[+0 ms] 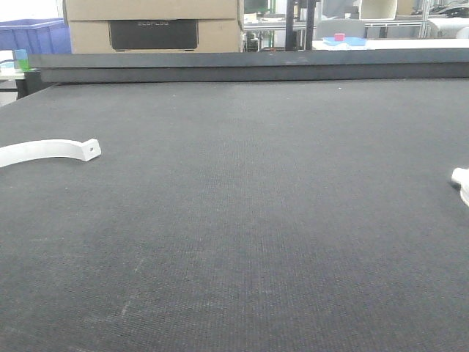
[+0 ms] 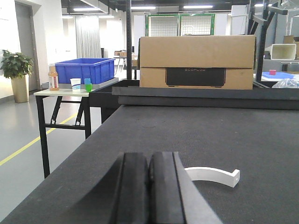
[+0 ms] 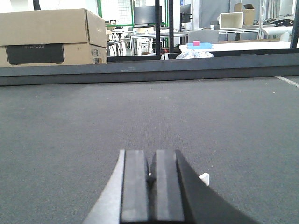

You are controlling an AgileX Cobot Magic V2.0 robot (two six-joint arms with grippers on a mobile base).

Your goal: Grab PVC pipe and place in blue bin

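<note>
A white curved PVC piece lies on the black table at the far left; the left wrist view shows it just right of my left gripper. That gripper is shut with nothing in it. Another white piece pokes in at the right edge of the front view. A small white corner shows behind my right gripper, which is shut and empty too. The blue bin stands behind a side table beyond the table's far left corner, and its top shows in the front view. Neither gripper appears in the front view.
A cardboard box stands behind a raised dark ledge along the table's far edge. Small bottles and cups sit on the side table in front of the bin. The table's left edge drops to the floor.
</note>
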